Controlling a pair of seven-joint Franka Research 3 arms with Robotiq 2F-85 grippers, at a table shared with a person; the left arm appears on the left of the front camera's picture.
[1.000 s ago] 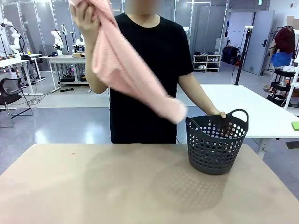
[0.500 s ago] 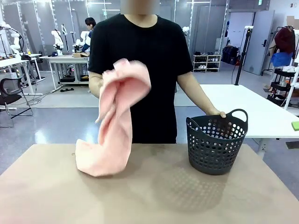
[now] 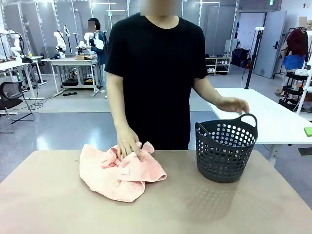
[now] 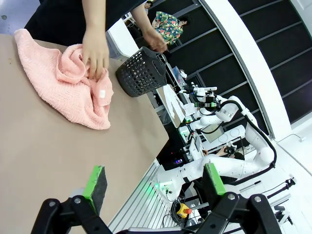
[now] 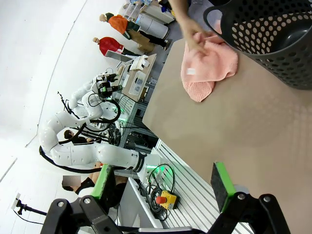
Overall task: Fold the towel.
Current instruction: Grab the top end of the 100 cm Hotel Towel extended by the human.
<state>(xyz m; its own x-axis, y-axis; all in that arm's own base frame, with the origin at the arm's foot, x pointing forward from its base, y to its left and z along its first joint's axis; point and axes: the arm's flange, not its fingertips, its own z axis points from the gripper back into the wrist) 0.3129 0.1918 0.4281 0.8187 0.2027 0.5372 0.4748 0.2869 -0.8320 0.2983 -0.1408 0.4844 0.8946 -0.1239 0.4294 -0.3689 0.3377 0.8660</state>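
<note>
The salmon-pink towel (image 3: 119,171) lies crumpled on the tan table (image 3: 156,214), left of centre near the far edge. A person's hand (image 3: 127,145) presses on its top. The same towel (image 4: 68,85) appears under that hand in the left wrist view, and again as a pink heap (image 5: 207,66) beside the basket in the right wrist view. My left gripper (image 4: 153,181) is open, well back from the towel and empty. My right gripper (image 5: 163,183) is also open and empty, far from the cloth.
A dark perforated plastic basket (image 3: 225,147) stands on the table's right side, with the person's other hand (image 3: 234,104) hovering just above its rim. The basket (image 4: 140,72) sits beyond the towel in the left wrist view. A white table (image 3: 273,117) stands behind.
The person has brought the towel down from the air and laid it crumpled on the table, one hand resting on it. The other hand has lifted off the basket's rim.
</note>
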